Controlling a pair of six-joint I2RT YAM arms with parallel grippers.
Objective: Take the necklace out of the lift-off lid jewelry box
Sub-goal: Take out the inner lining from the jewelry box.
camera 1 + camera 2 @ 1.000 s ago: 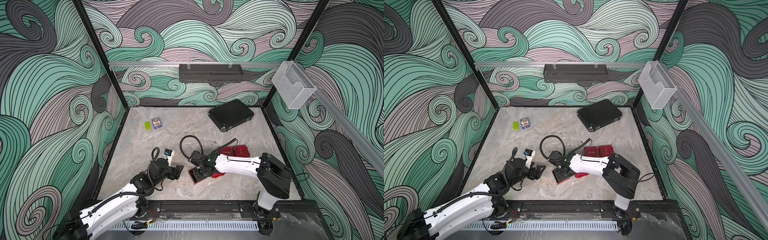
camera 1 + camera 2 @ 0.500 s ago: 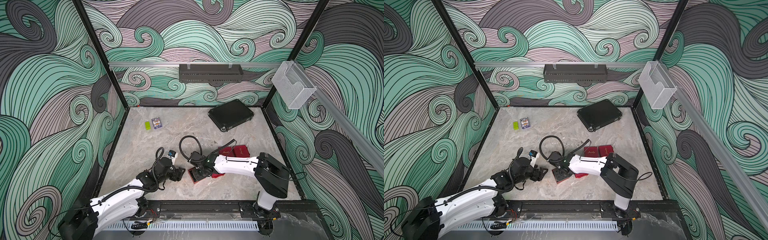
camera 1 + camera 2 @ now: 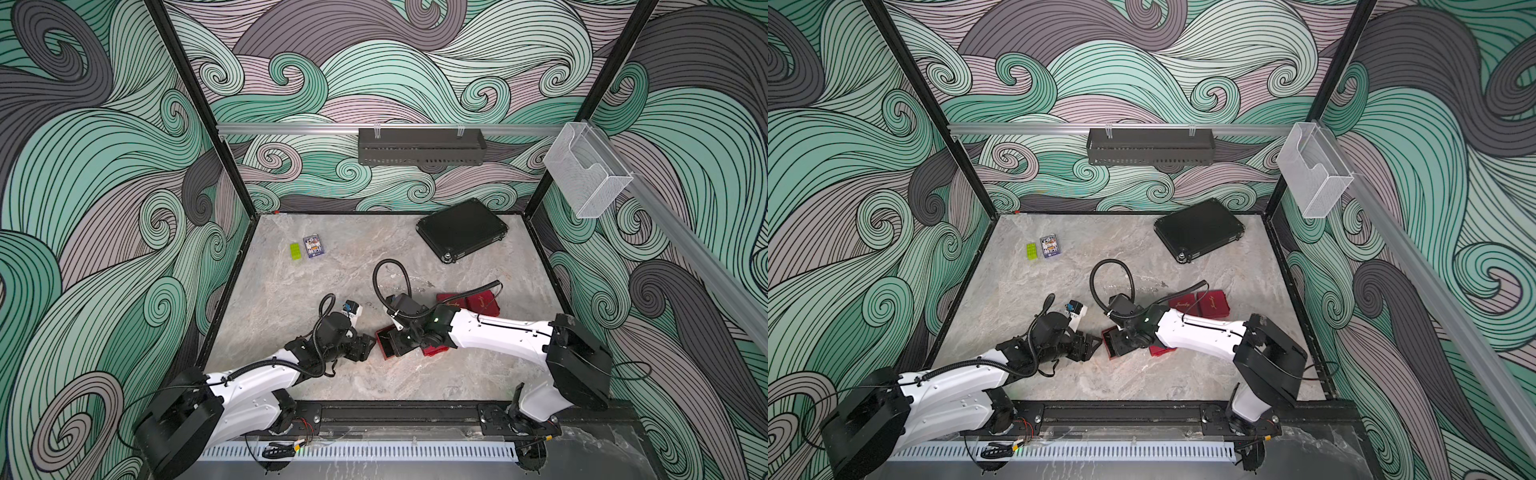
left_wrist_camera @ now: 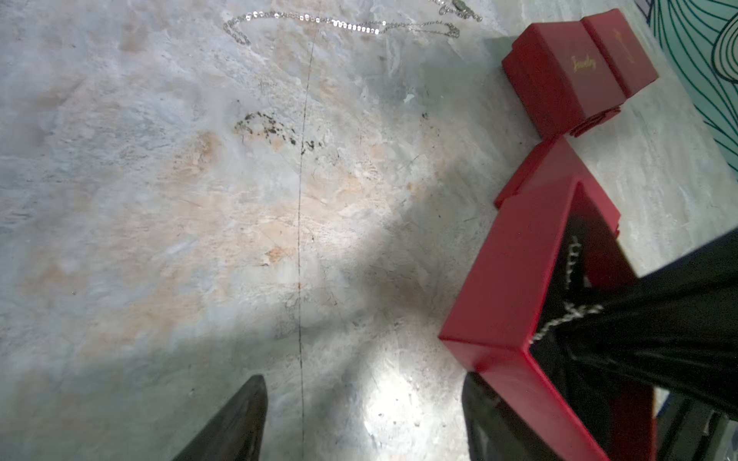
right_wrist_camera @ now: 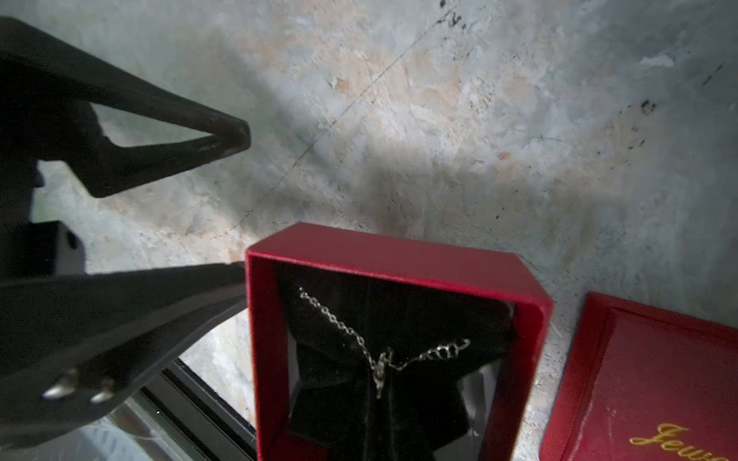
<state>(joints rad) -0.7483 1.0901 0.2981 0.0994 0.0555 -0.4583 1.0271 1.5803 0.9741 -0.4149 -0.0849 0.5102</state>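
Necklace (image 5: 379,355) sits inside the open box (image 5: 399,251), lid (image 5: 659,379) already off beside it. We see the right end effector (image 5: 379,375) pinched shut on it and the left end effector (image 4: 363,399) wide, empty, at the box wall. Lifting out remains.

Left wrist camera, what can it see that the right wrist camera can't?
Only the left wrist view shows a loose chain lying on the table and two closed red boxes. Only the right wrist view shows the gold writing on the lid. Both show the open red box, the right gripper shut on the necklace inside it, and the open left gripper.
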